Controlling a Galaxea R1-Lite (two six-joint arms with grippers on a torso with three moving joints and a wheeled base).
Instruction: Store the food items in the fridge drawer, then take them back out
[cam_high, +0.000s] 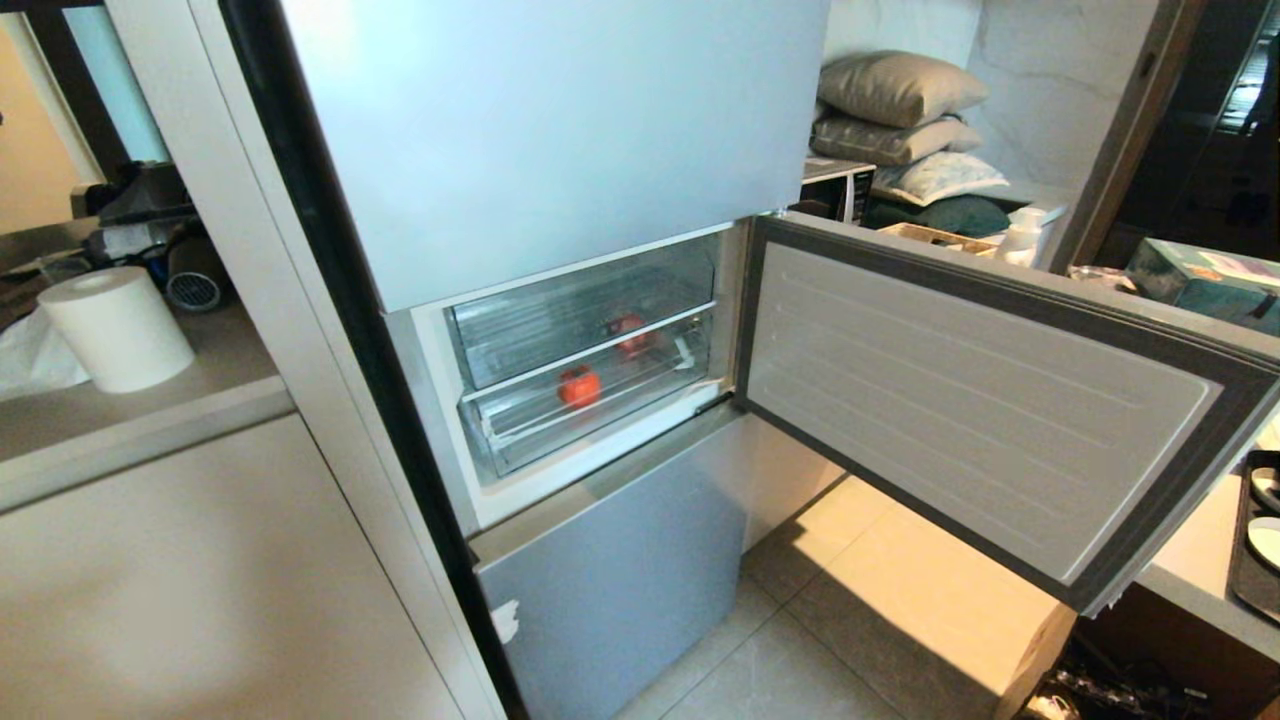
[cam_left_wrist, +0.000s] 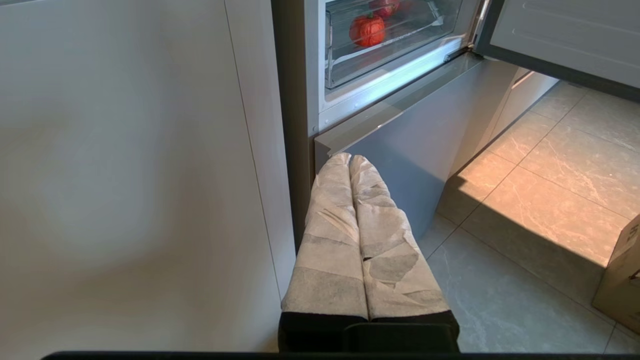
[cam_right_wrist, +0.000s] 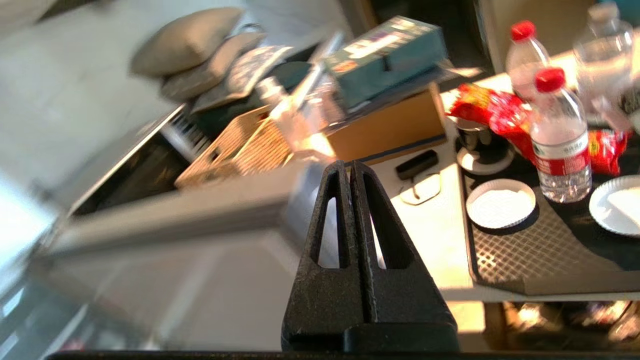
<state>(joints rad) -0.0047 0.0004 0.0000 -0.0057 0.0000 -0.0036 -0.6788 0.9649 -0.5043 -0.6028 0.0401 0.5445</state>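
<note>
Middle door (cam_high: 985, 400) of the tall pale silver-blue fridge (cam_high: 540, 130) swung wide to the robot's right, pale ribbed inner liner facing out, grey gasket all around. Inside the lit compartment, two clear plastic bins stacked: an upper one with a plain flat front (cam_high: 585, 315), and below it the wide shallow fridge drawer with ribbed floor and lipped front wall (cam_high: 590, 410), pushed in or nearly so. One round glossy red food item (cam_high: 579, 386) resting in the lower drawer toward its left; a second red item (cam_high: 631, 333) farther back and right, seemingly behind the upper bin's front, exact bin hard to tell. Neither arm visible from the head camera. Left gripper (cam_left_wrist: 350, 161), fingers wrapped in pale cloth tape and pressed together, empty, hanging low beside the beige cabinet panel (cam_left_wrist: 125, 175) and pointing at the fridge's bottom door (cam_left_wrist: 400, 150). Right gripper (cam_right_wrist: 350, 167), black hollow-triangle fingers closed flat against each other, nothing held, aimed off toward the cluttered counter (cam_right_wrist: 430, 220) with red-capped water bottles (cam_right_wrist: 557, 135), white paper plates (cam_right_wrist: 500, 202) and a woven basket (cam_right_wrist: 240, 145); view smeared there. Judged from this: storing half apparently complete, with food inside and both grippers empty. Left to do: slide the drawer out, lift each red item clear, set them outside.
</note>
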